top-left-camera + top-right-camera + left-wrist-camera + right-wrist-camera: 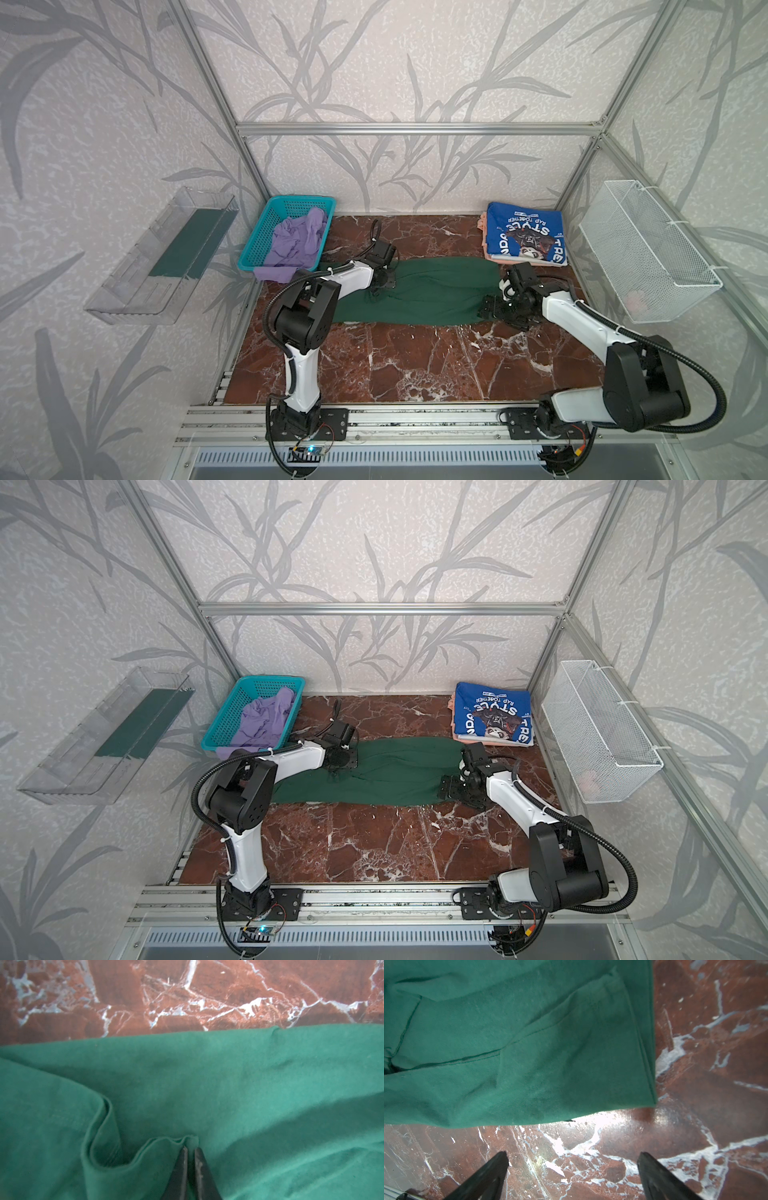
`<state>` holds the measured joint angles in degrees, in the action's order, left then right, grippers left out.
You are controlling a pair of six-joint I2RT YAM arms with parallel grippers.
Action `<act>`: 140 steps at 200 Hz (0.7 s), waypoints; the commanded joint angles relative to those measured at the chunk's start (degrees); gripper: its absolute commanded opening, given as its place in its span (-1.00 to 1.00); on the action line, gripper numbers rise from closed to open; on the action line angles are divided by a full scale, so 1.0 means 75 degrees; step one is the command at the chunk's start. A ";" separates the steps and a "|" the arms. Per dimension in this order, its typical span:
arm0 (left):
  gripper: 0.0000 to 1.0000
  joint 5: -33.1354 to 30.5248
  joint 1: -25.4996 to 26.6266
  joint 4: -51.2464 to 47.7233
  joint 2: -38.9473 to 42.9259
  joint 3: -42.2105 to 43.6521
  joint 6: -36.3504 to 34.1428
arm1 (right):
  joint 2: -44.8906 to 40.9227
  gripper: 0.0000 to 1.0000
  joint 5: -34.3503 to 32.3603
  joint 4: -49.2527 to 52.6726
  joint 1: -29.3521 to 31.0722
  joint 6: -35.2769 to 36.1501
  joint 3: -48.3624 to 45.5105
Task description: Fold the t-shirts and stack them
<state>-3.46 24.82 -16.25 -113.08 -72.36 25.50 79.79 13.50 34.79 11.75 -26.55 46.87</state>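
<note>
The dark green t-shirt lies stretched out as a long band across the middle of the marble table. My left gripper sits on its left part, shut on a pinched fold of the green cloth. My right gripper stands open over bare marble, just off the shirt's right end. At the back right, a folded royal blue shirt rests on a peach one. A crumpled lavender shirt spills from the turquoise basket.
A white wire basket hangs on the right wall and a clear plastic tray on the left wall. Brown marble table stretches in front of the green shirt. Aluminium frame posts stand at the corners.
</note>
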 commanded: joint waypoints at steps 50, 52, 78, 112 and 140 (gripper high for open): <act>-0.99 0.0083 0.0327 -0.0244 0.0039 -0.0546 -0.0229 | 0.0016 0.96 -0.0004 0.0117 0.0004 0.0023 0.0175; -0.99 0.0065 0.0336 -0.0247 0.0050 -0.0556 -0.0240 | 0.0014 0.96 -0.0003 0.0116 0.0004 0.0024 0.0173; -0.96 -0.0083 0.0545 -0.0341 0.0248 -0.0623 -0.0378 | 0.0002 0.96 -0.0024 0.0109 0.0004 0.0024 0.0152; -0.91 -0.0298 0.0737 -0.0412 0.0196 -0.0776 -0.0657 | 0.0026 0.96 -0.0116 0.0175 0.0004 0.0069 0.0192; -0.34 -0.0339 0.0821 -0.0013 0.0447 -0.0464 -0.0939 | -0.0109 0.96 -0.0441 0.0342 0.0016 0.0174 0.0298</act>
<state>-4.60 30.37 -18.37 -113.08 -76.53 21.71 79.79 12.56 35.22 11.75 -26.26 47.05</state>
